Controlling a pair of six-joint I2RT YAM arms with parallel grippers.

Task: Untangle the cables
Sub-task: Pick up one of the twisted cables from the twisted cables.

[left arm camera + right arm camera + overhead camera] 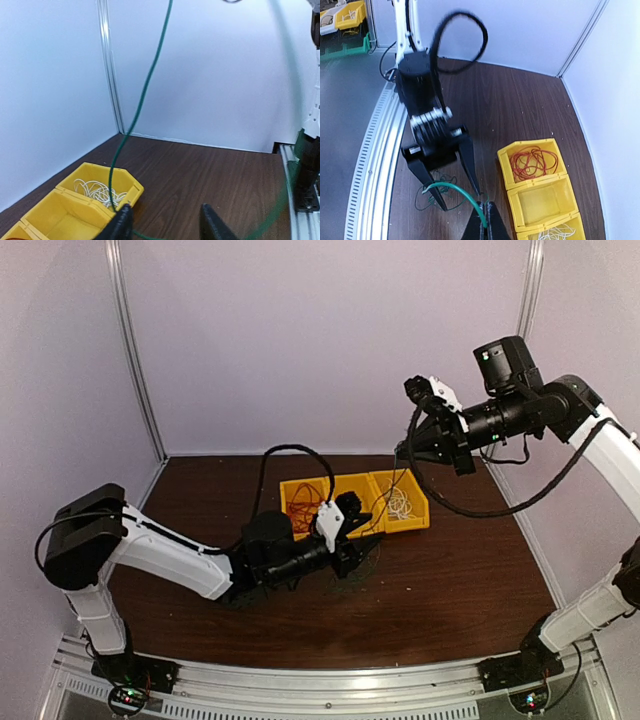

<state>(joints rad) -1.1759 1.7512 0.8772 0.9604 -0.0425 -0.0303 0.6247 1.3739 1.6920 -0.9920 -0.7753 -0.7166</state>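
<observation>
My right gripper (484, 205) is shut on a green cable (455, 176) and holds it high above the table (450, 570); it also shows in the top view (404, 451). The cable runs down to a small green clump (436, 194) on the table. My left gripper (357, 535) is open and well above that clump (352, 578), its fingers (470, 160) astride the cable. In the left wrist view the gripper (167, 222) is open and the green cable (142, 100) rises past its left finger. Red cables (534, 162) lie in one yellow bin, white cables (97, 192) in another.
Three joined yellow bins (357, 485) stand at the back centre of the table; the middle one (545, 200) is empty. White walls close the back and sides. A metal rail (330, 675) runs along the near edge.
</observation>
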